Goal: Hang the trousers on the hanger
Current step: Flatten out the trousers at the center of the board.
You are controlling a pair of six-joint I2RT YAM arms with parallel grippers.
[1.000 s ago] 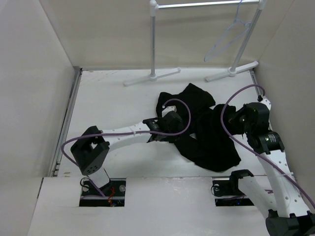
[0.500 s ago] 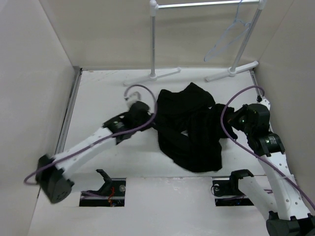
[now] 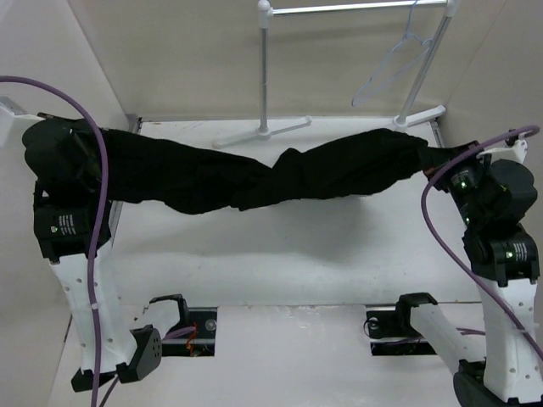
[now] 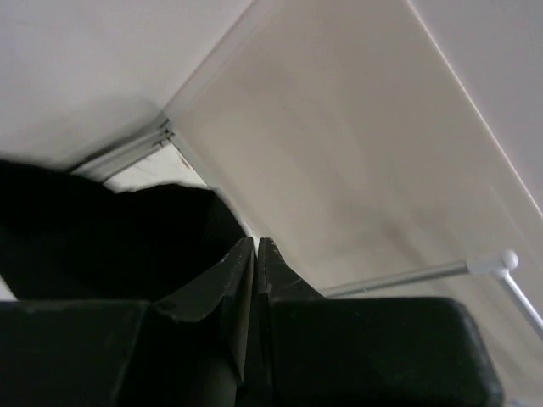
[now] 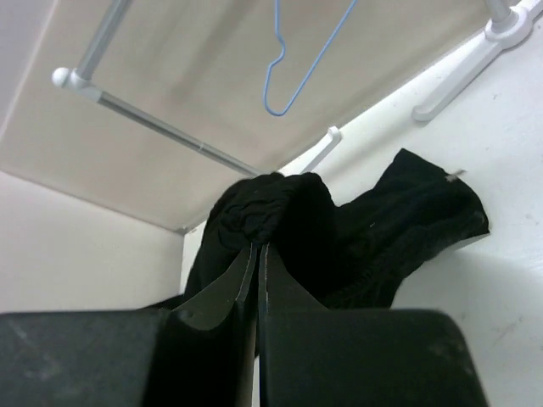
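Observation:
The black trousers point(image 3: 271, 180) hang stretched above the table as a twisted band from far left to far right. My left gripper point(image 3: 98, 146) holds their left end, jaws shut; in the left wrist view the fabric point(image 4: 102, 237) bunches just left of the shut gripper point(image 4: 255, 243). My right gripper point(image 3: 437, 158) is shut on the right end, with cloth point(image 5: 271, 203) pinched at its tips point(image 5: 257, 246). The pale hanger point(image 3: 392, 68) hangs from the rack bar at the back right, apart from the trousers, and also shows in the right wrist view point(image 5: 301, 64).
The white garment rack point(image 3: 265, 68) stands at the back, its feet point(image 3: 261, 133) on the table and its bar point(image 3: 356, 8) across the top. Beige walls close in the left point(image 3: 51, 102) and right sides. The rack bar point(image 4: 407, 276) shows in the left wrist view.
The left gripper shut on the trousers. Both arms rose and swung apart to the sides, lifting the trousers off the table and stretching them from a heap into a long band.

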